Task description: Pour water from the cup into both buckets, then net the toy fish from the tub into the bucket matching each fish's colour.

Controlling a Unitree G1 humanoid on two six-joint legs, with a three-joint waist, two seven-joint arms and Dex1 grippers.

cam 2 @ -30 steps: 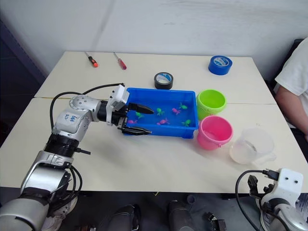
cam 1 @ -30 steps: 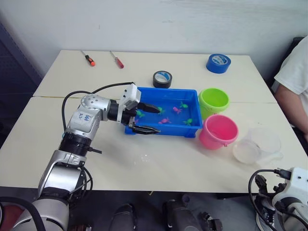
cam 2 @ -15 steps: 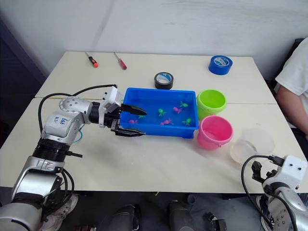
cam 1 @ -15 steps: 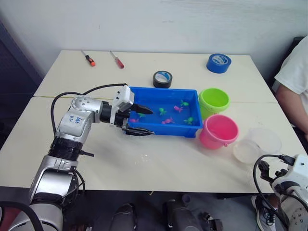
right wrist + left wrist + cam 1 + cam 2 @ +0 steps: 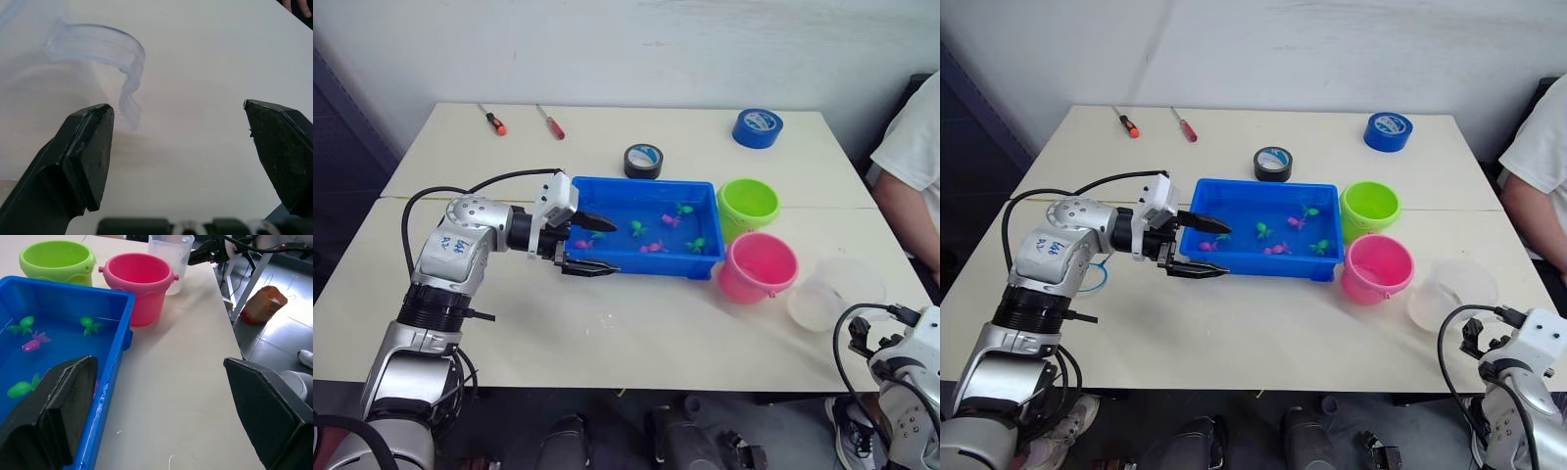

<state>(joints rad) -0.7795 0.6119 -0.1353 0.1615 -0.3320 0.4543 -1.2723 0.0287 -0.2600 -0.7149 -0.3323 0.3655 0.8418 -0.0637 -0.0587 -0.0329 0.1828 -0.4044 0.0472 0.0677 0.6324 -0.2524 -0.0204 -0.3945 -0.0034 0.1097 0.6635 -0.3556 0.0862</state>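
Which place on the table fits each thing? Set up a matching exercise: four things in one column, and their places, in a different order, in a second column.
Things:
1. toy fish
2. pink bucket
3. black tape roll
4. left hand

Places:
A. just beyond the tub's far rim
B. open, astride the tub's near left corner
C. in the tub's water
D. between the green bucket and the clear cup

Pairs: 1-C, 2-D, 3-A, 4-B

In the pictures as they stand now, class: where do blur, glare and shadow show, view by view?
Right wrist view: the clear plastic cup's handle is blurred and washed out against the pale table. Left wrist view: the black fingers are soft-edged, the pink plastic bucket sharp. Left eye view: the buckets cast only faint shadows on the table.
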